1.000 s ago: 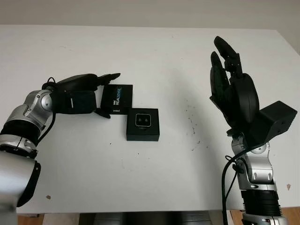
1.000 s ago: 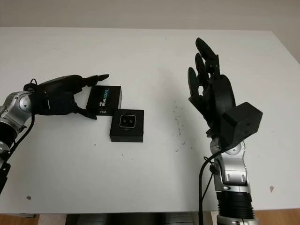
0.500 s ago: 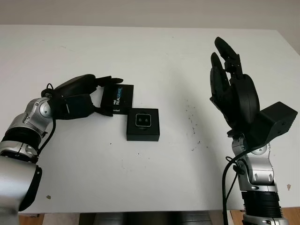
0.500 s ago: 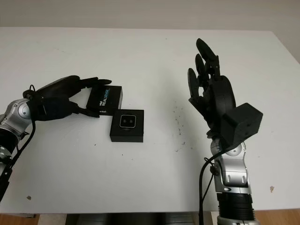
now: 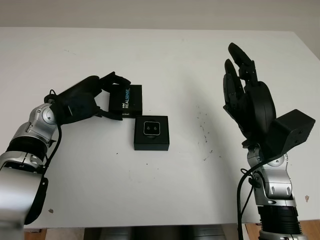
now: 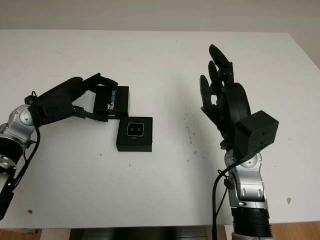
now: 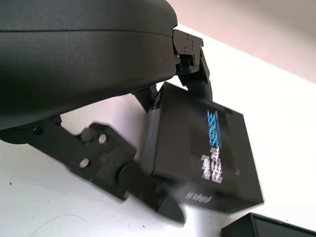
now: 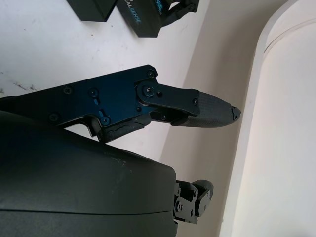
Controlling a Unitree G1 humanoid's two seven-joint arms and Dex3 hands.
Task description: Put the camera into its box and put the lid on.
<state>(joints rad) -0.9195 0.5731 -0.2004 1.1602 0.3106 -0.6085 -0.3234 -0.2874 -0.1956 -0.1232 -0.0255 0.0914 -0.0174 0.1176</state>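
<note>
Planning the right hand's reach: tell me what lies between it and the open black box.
Bare white table with dark specks separates right hand from box, per the eye views.

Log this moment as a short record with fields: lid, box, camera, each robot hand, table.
lid: black, printed top, on table just behind the box
box: black, open
camera: seated in box
left robot hand: fingers closed on lid's edges
right robot hand: open, raised above table's right side
table: white
</note>
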